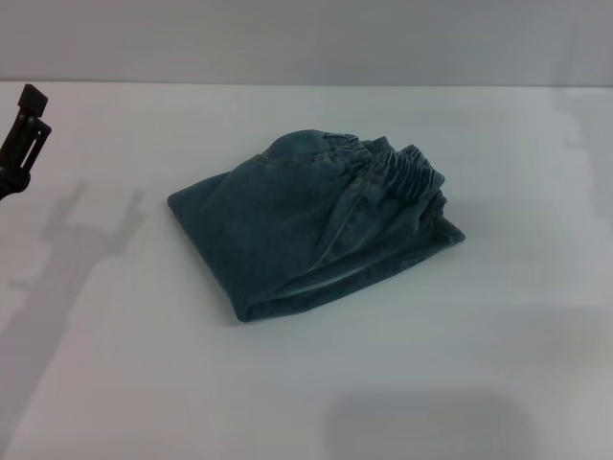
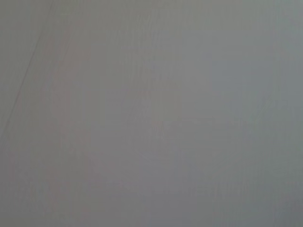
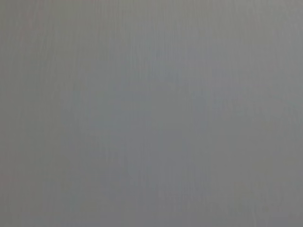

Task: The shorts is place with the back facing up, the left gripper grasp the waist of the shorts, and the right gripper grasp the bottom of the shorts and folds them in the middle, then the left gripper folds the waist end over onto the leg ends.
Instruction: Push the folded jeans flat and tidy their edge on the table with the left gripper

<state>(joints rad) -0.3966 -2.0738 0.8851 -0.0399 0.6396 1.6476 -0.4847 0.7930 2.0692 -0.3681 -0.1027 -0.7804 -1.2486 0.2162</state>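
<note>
One garment, the shorts (image 1: pixel 306 225), lies folded into a compact bundle near the middle of the white table (image 1: pixel 144 383). The waist of the shorts (image 1: pixel 397 172), a gathered and puckered elastic band, sits on top of the bundle at its far-right side, lying over the denim layers beneath. A smooth folded edge forms the bundle's near side, running from its near-left corner toward its right corner. The leg ends cannot be told apart among the stacked layers on the right.

The left end effector (image 1: pixel 24 129) shows only in part, well to the left of the shorts at the edge of the head view, raised above the table and touching nothing; its fingers stand apart. Its shadow falls on the table between it and the bundle. The right end effector appears in no view. A broad soft shadow lies on the table nearer than the shorts, toward the right.

Both wrist views show only a plain, featureless grey surface, with no part of the shorts visible in them.
</note>
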